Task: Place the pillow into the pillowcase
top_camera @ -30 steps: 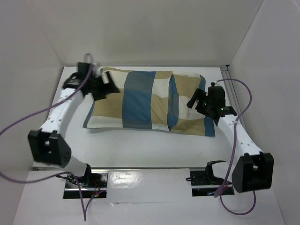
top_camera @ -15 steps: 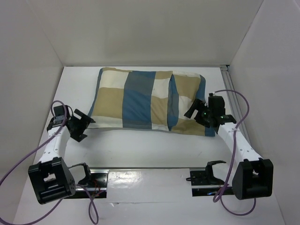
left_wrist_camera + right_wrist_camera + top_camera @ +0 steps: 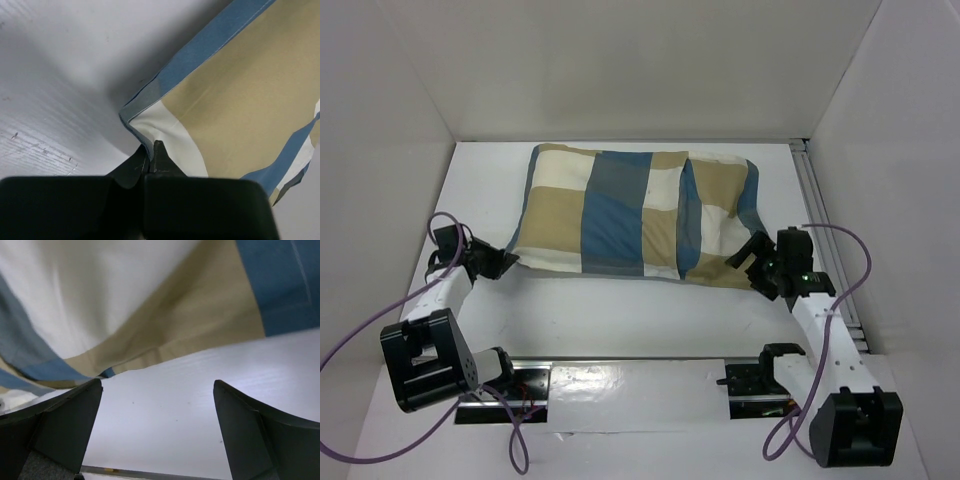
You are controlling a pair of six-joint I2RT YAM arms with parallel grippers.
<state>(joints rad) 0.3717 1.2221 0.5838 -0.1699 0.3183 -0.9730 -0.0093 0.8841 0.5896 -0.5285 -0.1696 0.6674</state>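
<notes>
The blue, tan and cream checked pillowcase (image 3: 620, 215) lies plump across the far half of the table. The pillow is hidden; no cream cushion shows apart from the cover. My left gripper (image 3: 500, 262) sits at the cover's near left corner. In the left wrist view the gripper (image 3: 151, 147) is shut, and the blue edge of the pillowcase (image 3: 240, 90) runs down between its tips. My right gripper (image 3: 757, 265) stands open just short of the near right corner. In the right wrist view the gripper (image 3: 157, 385) has only bare table between its fingers, with the pillowcase (image 3: 150, 315) above.
White walls box in the table on the left, back and right. A metal rail (image 3: 820, 200) runs along the right edge. A shiny plate (image 3: 630, 385) with the arm bases lies along the near edge.
The left arm swung back from the cover's far left corner to its near left corner, and its gripper went from open to shut. The right arm drew back toward its base, still open.
</notes>
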